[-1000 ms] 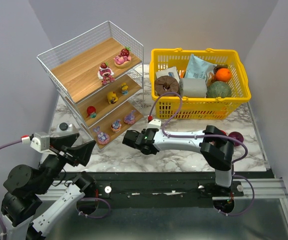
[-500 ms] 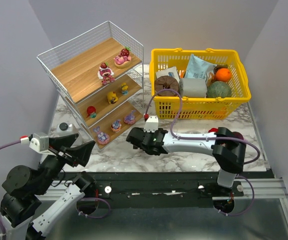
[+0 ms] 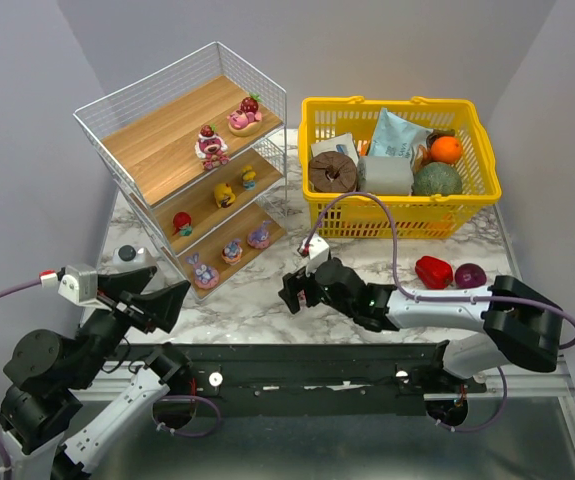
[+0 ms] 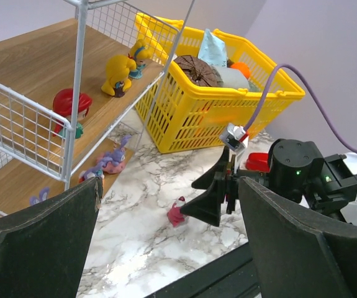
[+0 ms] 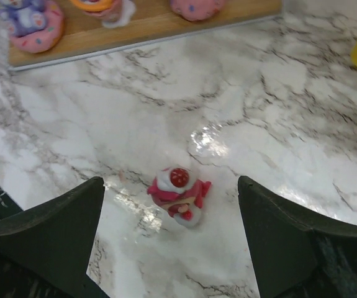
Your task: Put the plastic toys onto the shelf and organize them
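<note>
The shelf [image 3: 163, 146] stands at the back left. Its top board holds a pink bear [image 3: 210, 146] and a strawberry figurine [image 3: 245, 115]. Two yellow toys [image 3: 225, 194] and a red one [image 3: 182, 222] are on the middle board, purple-pink ones [image 3: 231, 250] on the bottom board. One small pink toy with a strawberry on top [image 5: 178, 195] [image 4: 177, 214] stands upright on the marble. My right gripper [image 5: 171, 181] [image 3: 292, 290] hangs open just above it, one finger on each side, not touching. My left gripper [image 4: 169, 183] [image 3: 162, 300] is open and empty, raised at the near left.
A yellow basket [image 3: 397, 105] of groceries stands at the back right. A red pepper [image 3: 433, 271] and a dark purple ball [image 3: 470, 274] lie on the marble in front of it, beside my right arm. The shelf's lower front corner is close to the left of the right gripper.
My right gripper has risen a little, and its jaws have opened wide. The left arm has not moved.
</note>
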Controlling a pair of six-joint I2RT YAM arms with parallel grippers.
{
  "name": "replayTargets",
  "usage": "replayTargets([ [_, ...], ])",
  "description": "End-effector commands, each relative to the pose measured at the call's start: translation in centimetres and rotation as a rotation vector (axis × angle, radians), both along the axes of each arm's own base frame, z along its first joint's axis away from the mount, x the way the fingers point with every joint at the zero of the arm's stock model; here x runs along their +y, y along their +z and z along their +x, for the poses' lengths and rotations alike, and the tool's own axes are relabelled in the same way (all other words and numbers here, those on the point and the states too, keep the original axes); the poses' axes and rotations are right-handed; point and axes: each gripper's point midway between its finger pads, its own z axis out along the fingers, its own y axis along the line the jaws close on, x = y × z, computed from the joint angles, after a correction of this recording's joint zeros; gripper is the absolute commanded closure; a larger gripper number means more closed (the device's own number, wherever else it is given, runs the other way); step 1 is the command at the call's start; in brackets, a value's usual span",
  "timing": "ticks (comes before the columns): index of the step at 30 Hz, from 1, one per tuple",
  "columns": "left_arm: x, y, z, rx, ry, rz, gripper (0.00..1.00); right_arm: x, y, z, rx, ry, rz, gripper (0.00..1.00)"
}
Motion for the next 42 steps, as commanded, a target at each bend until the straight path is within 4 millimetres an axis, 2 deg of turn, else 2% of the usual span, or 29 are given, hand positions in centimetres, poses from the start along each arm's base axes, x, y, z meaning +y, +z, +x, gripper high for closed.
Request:
replayTargets([
  [1, -0.2, 0.5, 0.3, -0.007, 0.002, 0.007, 0.01, 3.9, 3.2, -0.9, -0.161, 0.301, 0.085, 0.06],
  [5, -0.2, 1.3, 0.0, -0.027, -0.012, 0.004, 0.01, 4.1, 2.6, -1.0, -0.181, 0.363, 0.105, 0.08],
  [6, -0.1, 1.7, -0.2, -0.036, -0.016, -0.001, 0.01, 3.6, 2.0, -1.1, -0.17, 0.375, 0.107, 0.08],
  [8, -0.3, 2.2, -0.6, -0.054, -0.038, 0.004, 0.01, 3.4, 2.0, -1.0, -0.181, 0.38, 0.125, 0.09],
  [16, -0.4, 5.6, -2.6, -0.153, -0.113, -0.018, 0.01, 2.5, -0.5, -1.5, -0.179, 0.43, 0.114, 0.12],
  [21, -0.2, 7.1, -3.4, -0.191, -0.132, -0.021, 0.01, 1.9, -1.1, -0.6, -0.242, 0.396, 0.148, 0.12],
  [30, -0.1, 7.5, -3.5, -0.197, -0.128, -0.004, 0.01, 1.1, -2.7, 0.8, -0.247, 0.381, 0.168, 0.13],
  [42, 0.2, 8.1, -3.5, -0.211, -0.12, 0.014, 0.01, 1.0, -4.7, 0.1, -0.199, 0.428, 0.176, 0.22],
])
